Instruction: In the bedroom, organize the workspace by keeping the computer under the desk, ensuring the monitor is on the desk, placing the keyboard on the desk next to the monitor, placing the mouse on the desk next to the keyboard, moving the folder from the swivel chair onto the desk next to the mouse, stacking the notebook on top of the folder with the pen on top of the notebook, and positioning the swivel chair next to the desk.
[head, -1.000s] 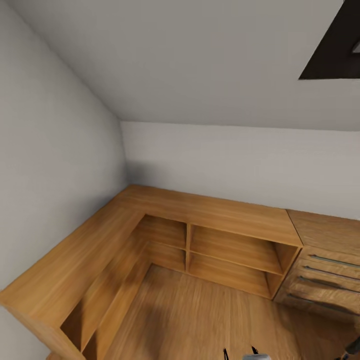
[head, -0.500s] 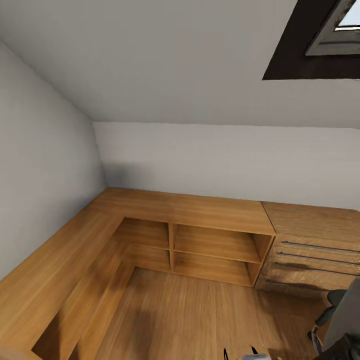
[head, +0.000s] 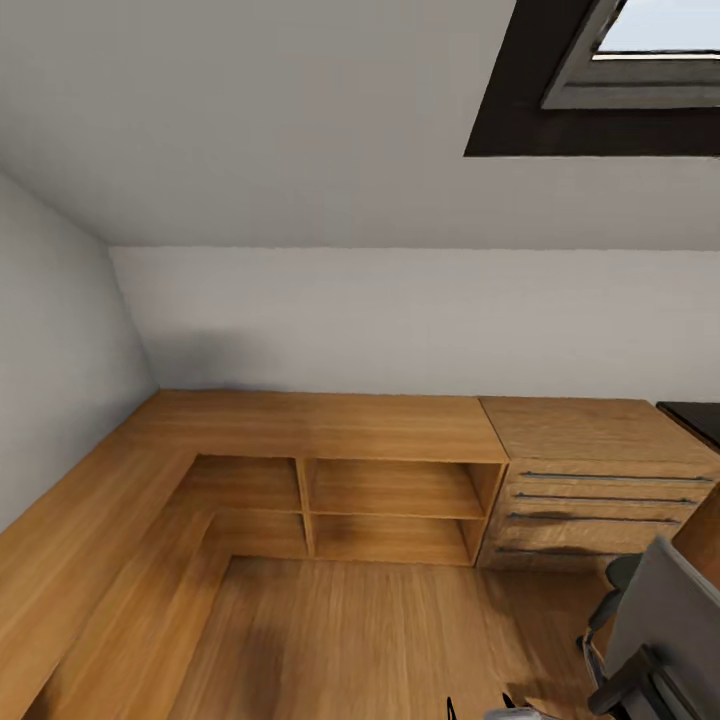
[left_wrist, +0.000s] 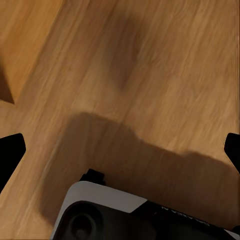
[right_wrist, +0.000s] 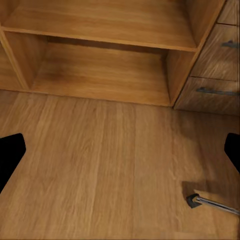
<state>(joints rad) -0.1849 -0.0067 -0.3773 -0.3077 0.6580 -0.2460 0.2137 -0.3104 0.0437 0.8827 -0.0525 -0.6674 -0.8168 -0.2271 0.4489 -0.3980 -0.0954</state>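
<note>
Beside the oak drawers (head: 600, 495), swivel chair (head: 660, 625) newly closer

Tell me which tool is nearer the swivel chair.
Right. The right tool hangs over floor with a castor of the swivel chair close by; the left tool is by the oak cabinet, farther off.

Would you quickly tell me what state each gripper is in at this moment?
Left gripper: open, jaws spread wide, holding nothing, above the floor.
Right gripper: open, jaws spread wide, holding nothing, facing the oak cabinets.
</note>
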